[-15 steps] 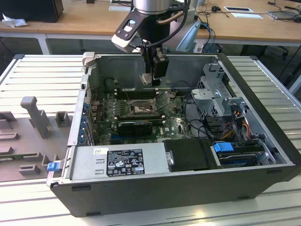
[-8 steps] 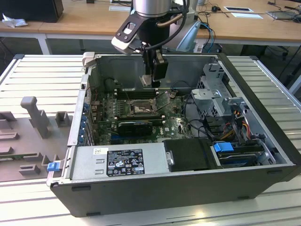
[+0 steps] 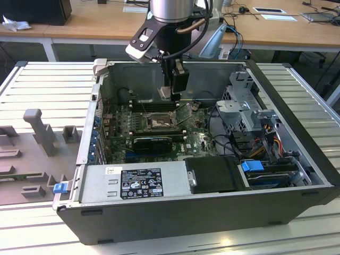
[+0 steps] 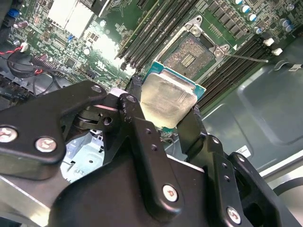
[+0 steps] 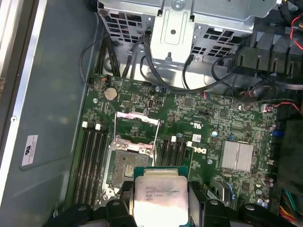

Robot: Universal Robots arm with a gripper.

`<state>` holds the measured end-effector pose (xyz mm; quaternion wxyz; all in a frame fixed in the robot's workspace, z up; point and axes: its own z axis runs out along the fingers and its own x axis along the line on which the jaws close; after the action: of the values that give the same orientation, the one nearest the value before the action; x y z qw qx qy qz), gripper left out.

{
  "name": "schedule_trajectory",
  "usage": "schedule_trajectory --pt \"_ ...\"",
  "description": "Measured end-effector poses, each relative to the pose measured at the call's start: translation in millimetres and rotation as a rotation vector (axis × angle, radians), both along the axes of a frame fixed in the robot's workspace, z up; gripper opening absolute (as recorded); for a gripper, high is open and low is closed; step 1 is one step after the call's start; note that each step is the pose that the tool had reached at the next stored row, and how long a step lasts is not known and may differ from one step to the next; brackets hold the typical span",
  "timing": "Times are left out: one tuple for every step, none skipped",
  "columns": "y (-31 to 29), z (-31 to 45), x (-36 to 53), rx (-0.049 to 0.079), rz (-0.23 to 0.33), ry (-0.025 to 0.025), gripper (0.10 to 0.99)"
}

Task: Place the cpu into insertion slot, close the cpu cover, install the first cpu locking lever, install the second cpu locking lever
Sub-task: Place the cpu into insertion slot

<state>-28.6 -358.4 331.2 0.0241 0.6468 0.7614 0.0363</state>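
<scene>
Gripper pinches cpu near insertion slot — cover raised

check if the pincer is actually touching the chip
Touching. The second wrist view shows the pincer clamped on two opposite edges of the chip, with no gap on either side.

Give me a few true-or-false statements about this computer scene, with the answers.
1. The gripper holds the cpu. True.
2. The cpu sits in the slot. False: the slot is empty, and the cpu is in the gripper, off the board.
3. The cover is closed. False: it is swung open.
4. Memory slots lie on both sides of the slot. True.
</scene>
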Motion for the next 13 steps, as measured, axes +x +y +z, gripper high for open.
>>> schedule_trajectory --pt "0.0 -0.7 0.0 0.000 -0.004 0.0000 0.545" --pt "0.0 -1.0 0.0 0.000 -0.006 0.0000 0.545" --pt "0.0 -1.4 0.0 0.000 -0.010 0.0000 0.545" --pt "0.0 -2.0 0.0 0.000 -0.016 0.0000 0.545" --pt "0.0 -2.4 0.0 0.000 -0.022 0.0000 0.545" --pt "0.0 -2.9 0.0 0.000 -0.032 0.0001 0.545" --pt "0.0 -3.3 0.0 0.000 -0.038 0.0000 0.545" --pt "0.0 -3.8 0.0 0.000 -0.049 0.0000 0.545" --pt "0.0 -4.2 0.0 0.000 -0.058 0.0000 0.545" --pt "0.0 -4.7 -0.1 0.000 -0.069 0.0000 0.545" --pt "0.0 -5.1 -0.1 0.000 -0.078 0.0000 0.545" --pt "0.0 -5.7 0.0 0.000 -0.089 0.0000 0.545" --pt "0.0 -6.1 -0.1 0.000 -0.093 0.0000 0.545"
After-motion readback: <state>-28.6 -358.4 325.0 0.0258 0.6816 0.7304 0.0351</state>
